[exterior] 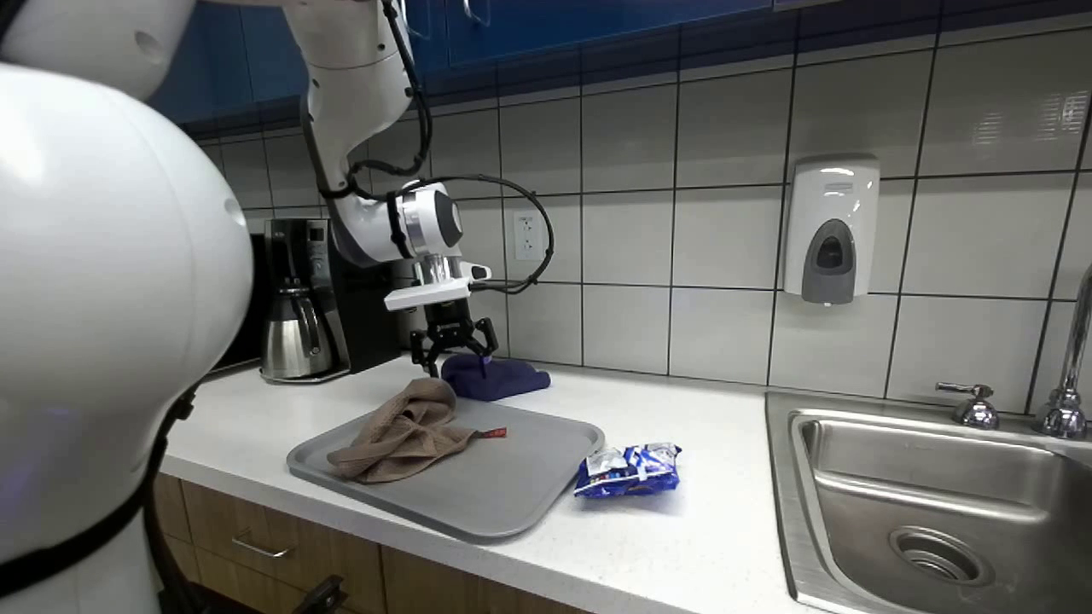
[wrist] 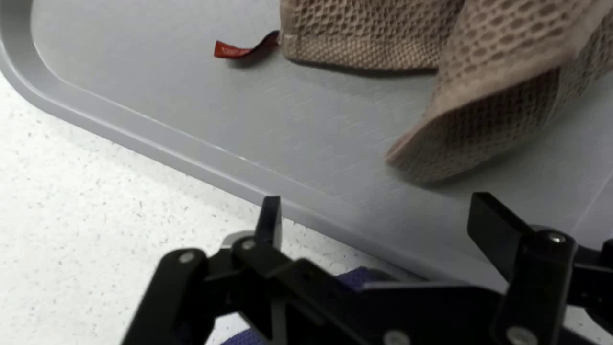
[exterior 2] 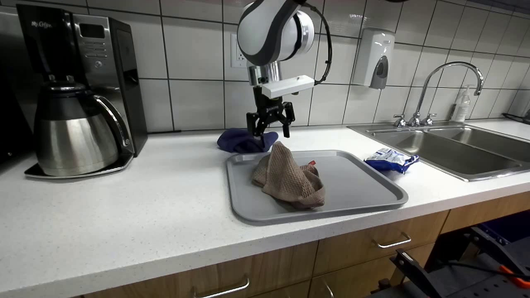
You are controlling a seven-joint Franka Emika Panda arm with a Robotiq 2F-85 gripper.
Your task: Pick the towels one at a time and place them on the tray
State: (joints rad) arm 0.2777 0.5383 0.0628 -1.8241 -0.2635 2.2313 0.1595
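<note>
A brown towel lies crumpled on the grey tray (exterior: 520,477), toward its coffee-maker side; the towel shows in both exterior views (exterior: 409,435) (exterior 2: 290,178) and in the wrist view (wrist: 364,40). Its red tag lies on the tray. A dark purple towel lies bunched on the counter behind the tray, near the wall, in both exterior views (exterior: 512,379) (exterior 2: 237,141). In the wrist view my gripper mostly hides the purple towel (wrist: 357,277). My gripper (exterior: 458,368) (exterior 2: 273,140) (wrist: 376,196) is open and empty, pointing down above the tray's back edge, close to the purple towel.
A blue packet (exterior: 630,471) (exterior 2: 389,160) lies beside the tray toward the steel sink (exterior: 798,512). A coffee maker with a steel carafe (exterior: 294,333) (exterior 2: 76,136) stands at the other end. The tiled wall (exterior: 627,328) rises close behind the purple towel.
</note>
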